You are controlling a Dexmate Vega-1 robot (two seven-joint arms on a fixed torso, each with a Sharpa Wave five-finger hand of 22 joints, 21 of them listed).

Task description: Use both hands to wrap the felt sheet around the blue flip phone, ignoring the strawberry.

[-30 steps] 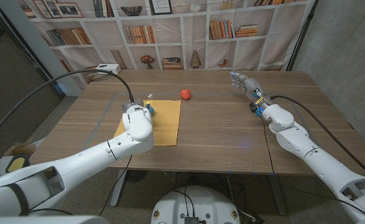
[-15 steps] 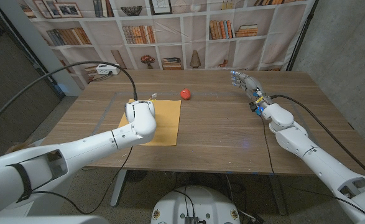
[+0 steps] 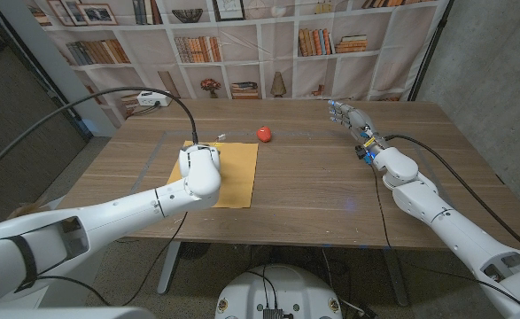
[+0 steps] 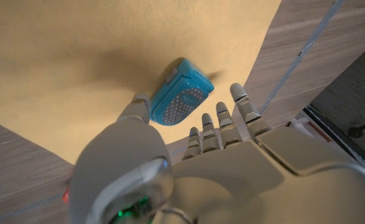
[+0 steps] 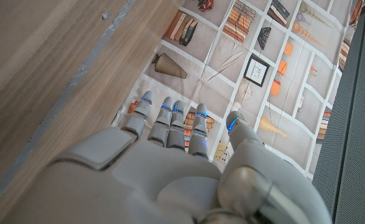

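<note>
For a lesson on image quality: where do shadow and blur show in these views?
Left wrist view: the blue flip phone casts a soft shadow on the felt sheet; the left hand close to the lens looks blurred. Head view: even light, straight table edges bowed.

In your head view the left robot hand (image 3: 199, 168) covers the blue flip phone (image 4: 180, 101) and part of the felt sheet (image 3: 237, 173). In the left wrist view, the sheet is cut off by the picture's edge.
</note>
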